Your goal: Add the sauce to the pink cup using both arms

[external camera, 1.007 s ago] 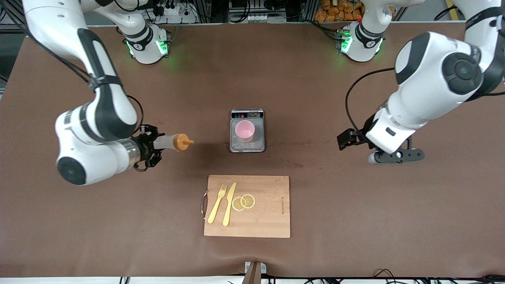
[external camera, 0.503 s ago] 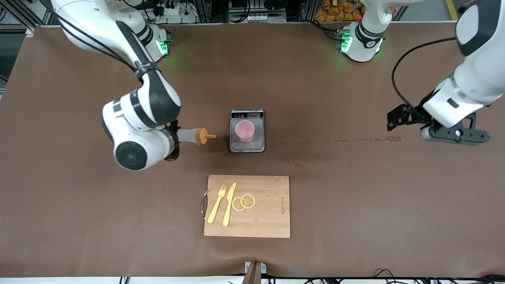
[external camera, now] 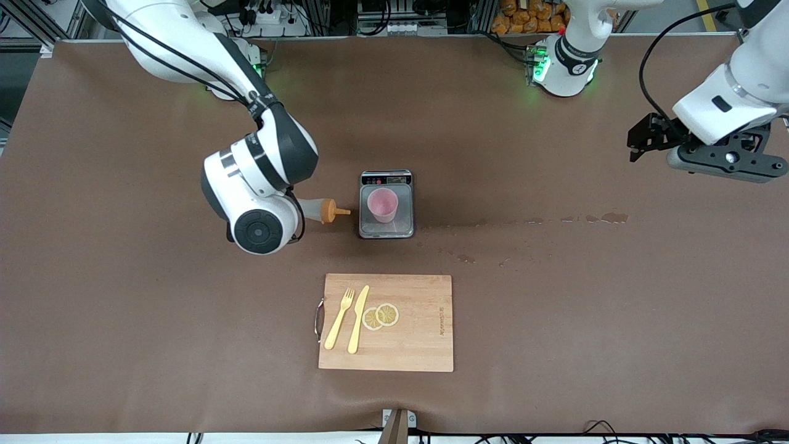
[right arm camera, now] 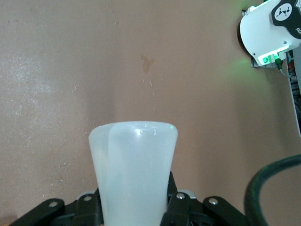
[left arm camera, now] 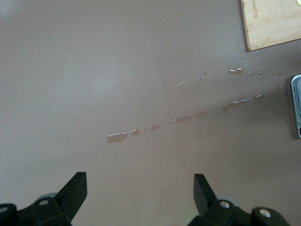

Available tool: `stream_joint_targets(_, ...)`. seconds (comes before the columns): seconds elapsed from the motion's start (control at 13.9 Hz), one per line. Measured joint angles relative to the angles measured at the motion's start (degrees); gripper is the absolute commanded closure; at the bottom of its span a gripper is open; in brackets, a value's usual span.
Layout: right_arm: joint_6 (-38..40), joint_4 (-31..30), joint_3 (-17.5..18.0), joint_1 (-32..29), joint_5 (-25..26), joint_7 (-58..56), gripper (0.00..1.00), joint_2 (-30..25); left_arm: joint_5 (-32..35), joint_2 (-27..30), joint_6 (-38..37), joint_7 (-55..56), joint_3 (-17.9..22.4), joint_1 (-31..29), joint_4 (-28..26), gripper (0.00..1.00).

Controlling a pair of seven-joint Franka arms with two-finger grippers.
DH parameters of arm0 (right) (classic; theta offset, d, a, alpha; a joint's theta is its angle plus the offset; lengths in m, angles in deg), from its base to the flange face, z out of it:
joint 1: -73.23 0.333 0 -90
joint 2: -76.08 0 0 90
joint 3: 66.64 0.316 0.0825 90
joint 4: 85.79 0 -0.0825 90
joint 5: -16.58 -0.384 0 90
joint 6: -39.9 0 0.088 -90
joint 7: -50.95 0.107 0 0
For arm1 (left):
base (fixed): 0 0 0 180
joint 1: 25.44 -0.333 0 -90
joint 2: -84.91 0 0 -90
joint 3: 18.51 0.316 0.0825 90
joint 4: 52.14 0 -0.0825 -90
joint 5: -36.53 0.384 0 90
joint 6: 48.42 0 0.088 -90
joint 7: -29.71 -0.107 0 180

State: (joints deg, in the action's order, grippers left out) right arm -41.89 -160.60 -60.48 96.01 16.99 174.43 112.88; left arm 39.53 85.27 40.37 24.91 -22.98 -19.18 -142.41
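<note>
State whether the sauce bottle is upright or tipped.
Tipped: the sauce bottle lies sideways in the right tool, its nozzle toward the pink cup.

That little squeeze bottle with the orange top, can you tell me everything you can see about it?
The sauce bottle is small, with a whitish, translucent, plastic-looking body, an orange cap and a thin nozzle. It lies roughly level in the air, gripped at its base by the right gripper, whose fingers are shut on it. Its nozzle points toward the pink cup, which stands on the scale, and stops just short of the scale's edge. Nothing else touches the bottle.
</note>
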Motion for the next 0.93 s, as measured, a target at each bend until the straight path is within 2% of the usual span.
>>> stream_joint_targets(0.43,2.36,-0.04,-0.01,3.11,5.4,3.32,0.76,1.48,-0.29,0.26,-0.08,2.96,0.6,-0.04,0.0,0.0)
stream_joint_targets(0.58,3.04,-0.04,-0.06,3.32,6.0,3.83,0.8,1.6,-1.56,0.26,-0.08,4.85,0.58,-0.05,0.0,0.0)
stream_joint_targets(0.93,3.34,-0.11,-0.15,3.4,6.42,4.08,0.8,1.7,-3.1,0.26,-0.08,6.52,0.8,-0.16,0.0,0.0)
